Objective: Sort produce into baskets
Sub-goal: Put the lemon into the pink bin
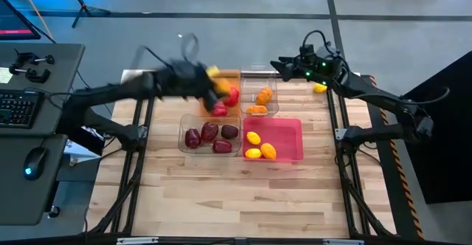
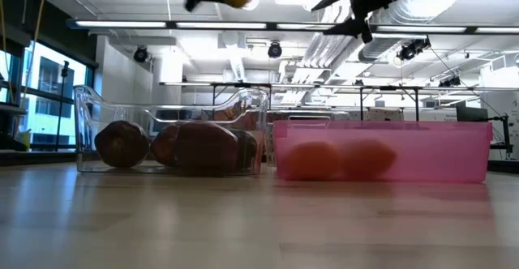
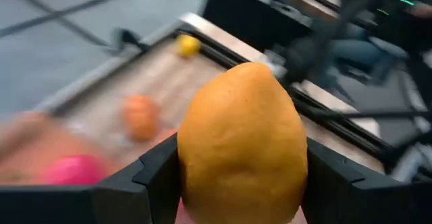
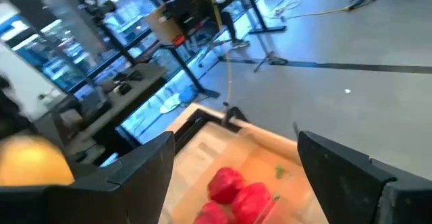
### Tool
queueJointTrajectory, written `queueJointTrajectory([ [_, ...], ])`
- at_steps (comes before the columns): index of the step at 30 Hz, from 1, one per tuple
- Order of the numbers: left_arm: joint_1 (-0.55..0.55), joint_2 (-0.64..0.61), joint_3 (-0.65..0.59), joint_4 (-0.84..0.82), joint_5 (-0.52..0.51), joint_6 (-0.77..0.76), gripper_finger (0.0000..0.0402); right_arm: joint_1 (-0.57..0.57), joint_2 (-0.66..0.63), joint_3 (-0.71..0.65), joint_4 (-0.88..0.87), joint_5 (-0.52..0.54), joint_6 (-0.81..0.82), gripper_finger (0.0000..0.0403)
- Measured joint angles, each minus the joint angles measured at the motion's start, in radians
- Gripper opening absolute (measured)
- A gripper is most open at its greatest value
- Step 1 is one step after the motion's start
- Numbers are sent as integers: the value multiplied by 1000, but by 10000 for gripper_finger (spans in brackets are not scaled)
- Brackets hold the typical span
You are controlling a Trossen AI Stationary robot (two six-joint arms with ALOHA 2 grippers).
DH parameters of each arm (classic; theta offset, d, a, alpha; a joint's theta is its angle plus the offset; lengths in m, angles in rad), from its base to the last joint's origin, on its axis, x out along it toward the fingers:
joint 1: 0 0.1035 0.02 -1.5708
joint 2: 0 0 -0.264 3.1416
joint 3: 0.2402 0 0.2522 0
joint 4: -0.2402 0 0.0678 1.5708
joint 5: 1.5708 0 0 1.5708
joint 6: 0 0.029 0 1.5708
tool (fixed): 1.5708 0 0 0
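High view is showing the left gripper [image 1: 212,79] clamping a yellow fruit [image 1: 213,73] above the orange bin [image 1: 234,77] near the desk's far edge. Right gripper [image 1: 279,66] is hanging open, empty, by the far edge, beside the clear bin [image 1: 259,71].

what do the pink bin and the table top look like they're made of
The pink bin looks like translucent plastic: the yellow-orange pieces inside show as blurs through its wall. The table top looks like pale wood, probably butcher block, with visible plank strips and a matte finish.
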Motion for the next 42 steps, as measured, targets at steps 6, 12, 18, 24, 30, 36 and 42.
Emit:
queueJointTrajectory([
  [6,-155,142,-255,501,18,-68,219,118,-63,0,-17,11,28,304],
  [12,-189,319,-243,720,41,-88,220,254,-104,0,-17,85,143,304],
  [18,-229,460,-167,720,37,-24,220,370,-114,-1,-29,218,150,304],
  [24,-214,550,-114,712,62,-54,221,431,-121,-1,-38,362,108,304],
  [30,-181,587,-76,664,108,-68,259,440,-148,-1,-124,397,115,304],
  [36,-154,584,5,527,117,-19,349,439,-181,-1,-217,423,136,304],
  [42,-119,486,125,233,113,22,389,437,-227,-1,-270,531,139,304],
])
